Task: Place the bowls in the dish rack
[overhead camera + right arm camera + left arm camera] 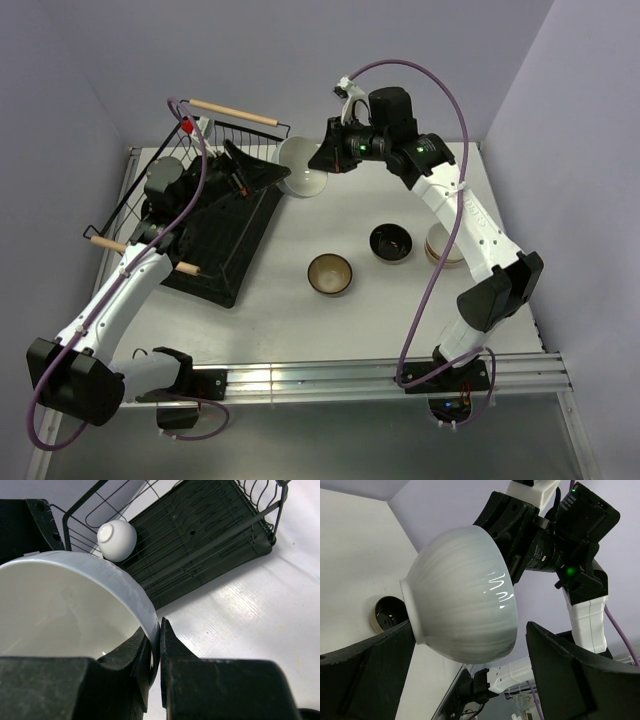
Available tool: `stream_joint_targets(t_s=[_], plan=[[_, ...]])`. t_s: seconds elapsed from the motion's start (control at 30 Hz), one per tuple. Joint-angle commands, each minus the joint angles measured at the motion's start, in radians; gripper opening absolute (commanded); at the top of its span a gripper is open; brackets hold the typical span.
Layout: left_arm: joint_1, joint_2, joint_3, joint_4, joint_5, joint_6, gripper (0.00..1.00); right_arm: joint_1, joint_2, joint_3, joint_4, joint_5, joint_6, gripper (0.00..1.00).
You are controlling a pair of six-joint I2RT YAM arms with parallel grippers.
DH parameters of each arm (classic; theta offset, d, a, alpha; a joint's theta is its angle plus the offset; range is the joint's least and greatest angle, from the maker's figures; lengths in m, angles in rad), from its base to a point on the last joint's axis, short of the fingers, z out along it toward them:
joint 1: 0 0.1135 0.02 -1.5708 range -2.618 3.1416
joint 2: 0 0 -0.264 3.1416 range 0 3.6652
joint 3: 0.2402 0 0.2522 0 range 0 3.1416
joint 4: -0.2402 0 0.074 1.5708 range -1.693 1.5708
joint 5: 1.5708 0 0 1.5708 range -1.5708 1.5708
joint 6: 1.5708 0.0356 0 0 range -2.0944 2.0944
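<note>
My right gripper (pixel 322 160) (pixel 159 630) is shut on the rim of a white bowl (pixel 303 168) (pixel 65 610) (pixel 460 600) and holds it tilted just off the right edge of the black wire dish rack (pixel 215 225) (pixel 200 535). My left gripper (pixel 268 177) (pixel 470 647) is open, with one finger on each side of that bowl. A second white bowl (pixel 116 540) lies inside the rack. A brown bowl with a tan inside (pixel 329 274) and a glossy black bowl (pixel 391 243) stand on the table. Cream-beige bowls (pixel 445 248) are partly hidden behind my right arm.
The rack's wooden handles (pixel 233 111) stick out at its far and near ends. The left arm reaches over the rack. Purple cables loop above both arms. The table's metal front rail (pixel 330 380) runs along the near edge.
</note>
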Motion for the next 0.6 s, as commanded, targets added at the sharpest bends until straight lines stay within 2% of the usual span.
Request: stream_joint_targets(t_s=[0.0,0.13,0.2,0.23,0.3,0.33,0.43,0.47,0.5,0.53,0.57], plan=[[-0.018,-0.018,0.038,0.023,0.012,0.026,0.93,0.020,0.001,0.059,0.034,0.056,-0.017,0.00],[-0.022,-0.011,0.056,-0.003,-0.001,0.047,0.83,0.034,0.004,0.068,0.023,0.081,-0.027,0.00],[-0.022,-0.009,0.063,-0.023,-0.015,0.061,0.69,0.037,0.006,0.068,0.023,0.081,-0.027,0.00],[-0.021,-0.009,0.063,-0.027,-0.020,0.063,0.59,0.039,0.006,0.070,0.023,0.081,-0.026,0.00],[-0.021,-0.009,0.061,-0.025,-0.018,0.063,0.47,0.040,0.007,0.071,0.023,0.078,-0.027,0.00],[-0.021,-0.009,0.057,-0.025,-0.017,0.058,0.36,0.040,0.007,0.071,0.023,0.076,-0.023,0.00],[-0.015,-0.009,0.052,-0.024,-0.020,0.052,0.16,0.040,0.012,0.068,0.028,0.062,-0.014,0.00],[-0.012,-0.009,0.050,-0.022,-0.018,0.045,0.07,0.040,0.014,0.071,0.025,0.062,-0.014,0.00],[-0.009,-0.009,0.049,-0.022,-0.017,0.041,0.01,0.040,0.018,0.077,0.023,0.061,-0.014,0.00],[-0.001,-0.009,0.049,-0.022,-0.018,0.037,0.00,0.040,0.021,0.079,0.020,0.061,-0.014,0.01],[0.004,-0.009,0.049,-0.023,-0.017,0.031,0.00,0.039,0.024,0.084,0.019,0.061,-0.012,0.09]])
